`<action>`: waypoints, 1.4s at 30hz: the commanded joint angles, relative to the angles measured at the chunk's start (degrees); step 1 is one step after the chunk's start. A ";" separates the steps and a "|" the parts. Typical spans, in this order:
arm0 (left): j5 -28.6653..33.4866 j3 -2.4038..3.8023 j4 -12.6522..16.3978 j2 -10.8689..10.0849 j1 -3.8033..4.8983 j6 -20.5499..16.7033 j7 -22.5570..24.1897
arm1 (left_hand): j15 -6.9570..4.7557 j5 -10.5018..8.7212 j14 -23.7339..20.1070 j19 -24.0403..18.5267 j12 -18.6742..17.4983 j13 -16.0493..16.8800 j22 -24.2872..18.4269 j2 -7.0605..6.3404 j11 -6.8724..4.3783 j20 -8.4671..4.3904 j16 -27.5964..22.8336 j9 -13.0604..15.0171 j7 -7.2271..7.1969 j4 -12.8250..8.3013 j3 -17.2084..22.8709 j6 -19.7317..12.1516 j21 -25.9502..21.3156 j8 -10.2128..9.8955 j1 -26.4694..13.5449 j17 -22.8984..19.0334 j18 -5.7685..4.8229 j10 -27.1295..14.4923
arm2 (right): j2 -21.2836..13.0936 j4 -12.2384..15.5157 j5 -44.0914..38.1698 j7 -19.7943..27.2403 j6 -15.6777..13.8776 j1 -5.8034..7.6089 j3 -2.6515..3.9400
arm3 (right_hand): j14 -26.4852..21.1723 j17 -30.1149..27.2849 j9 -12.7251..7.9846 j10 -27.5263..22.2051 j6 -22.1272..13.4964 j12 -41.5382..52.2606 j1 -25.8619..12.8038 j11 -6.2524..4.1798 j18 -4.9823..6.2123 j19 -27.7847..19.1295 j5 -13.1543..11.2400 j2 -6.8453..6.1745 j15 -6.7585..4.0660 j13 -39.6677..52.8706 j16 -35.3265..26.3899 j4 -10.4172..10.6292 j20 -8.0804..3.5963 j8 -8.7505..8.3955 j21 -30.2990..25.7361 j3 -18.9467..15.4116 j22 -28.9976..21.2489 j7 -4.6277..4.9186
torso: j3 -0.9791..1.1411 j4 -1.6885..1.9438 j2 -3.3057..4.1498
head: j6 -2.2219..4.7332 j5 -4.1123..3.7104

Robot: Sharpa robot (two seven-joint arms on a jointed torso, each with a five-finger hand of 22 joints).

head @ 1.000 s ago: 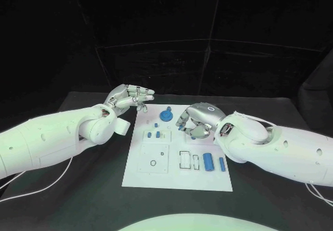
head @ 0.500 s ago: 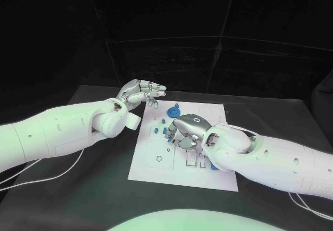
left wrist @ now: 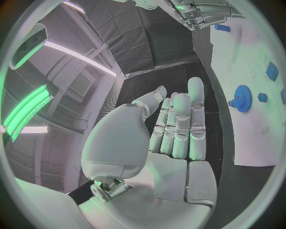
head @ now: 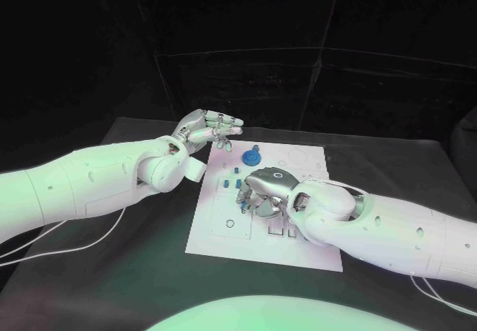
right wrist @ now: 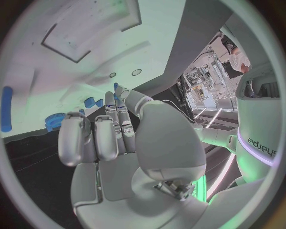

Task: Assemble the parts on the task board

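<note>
1. The left hand (left wrist: 169, 143) rises through the middle of the picture, palm showing, fingers (left wrist: 195, 114) straight and close side by side, holding nothing.
2. Its thumb (left wrist: 149, 101) stands a little apart from the fingers.
3. The white task board (left wrist: 253, 90) lies to the right of the fingers, on the black table (left wrist: 149, 52).
4. A blue gear-shaped part (left wrist: 242, 98) sits on the board, near the fingertips.
5. A small round blue part (left wrist: 262, 97) lies just beside the gear.
6. Two more blue parts, one (left wrist: 271, 70) squarish and one (left wrist: 221, 27) farther off, rest on the board.
7. The right hand (left wrist: 199, 12) hangs over the board's far stretch, fingers curled downward; whether it holds anything cannot be told.
</note>
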 commanded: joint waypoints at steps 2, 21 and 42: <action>0.37 0.06 0.03 0.03 0.08 0.54 0.63 | 0.01 0.14 -0.23 -0.03 0.11 -0.06 -0.06 -0.01 0.16 0.20 -0.24 -0.05 0.14 -0.04 -0.28 -0.34 -0.15 -0.09 0.38 -0.05 0.32 -0.34 | 0.14 -0.01 -1.30 0.26 2.21 0.04 -0.03 | 2.51 -0.04 -0.07 -0.11 0.00 -0.31 -0.67 0.30 0.28 0.09 0.26 0.09 -0.12 -0.08 0.01 0.06 0.06 -0.39 0.13 0.19 -0.07 0.20 | -0.03 0.06 -0.04 | -0.28 -0.08; 0.37 0.06 -0.08 -0.05 0.08 0.61 0.42 | 0.01 0.14 -0.23 -0.03 0.11 -0.06 -0.06 -0.01 0.16 0.20 -0.24 -0.05 0.14 -0.04 -0.28 -0.34 -0.15 -0.09 0.38 -0.05 0.32 -0.34 | 0.85 -0.98 -3.57 -1.19 3.36 -0.31 -0.11 | 2.50 -0.06 -0.07 -0.09 0.02 -0.34 -0.84 0.31 0.28 0.08 0.22 0.07 -0.10 -0.12 0.00 0.13 0.08 -0.40 0.13 0.13 -0.07 0.21 | -0.02 0.02 0.00 | -0.69 0.17; 0.38 0.06 -0.03 -0.12 0.09 1.22 -0.38 | 0.06 0.14 -0.37 -0.03 0.19 -0.04 -0.14 0.01 0.22 0.24 -0.36 -0.04 0.20 -0.05 -0.38 -0.41 -0.27 -0.09 0.39 -0.31 0.31 -0.38 | 2.06 -1.84 -4.66 -2.64 4.81 -0.65 -0.51 | 2.35 -0.56 -0.24 -1.02 -0.73 -1.21 -1.59 0.64 0.34 -0.13 0.24 -0.28 0.16 -0.80 -0.26 0.22 0.33 -0.98 -0.08 0.10 -0.39 0.43 | -0.04 0.00 -0.02 | -0.94 -0.01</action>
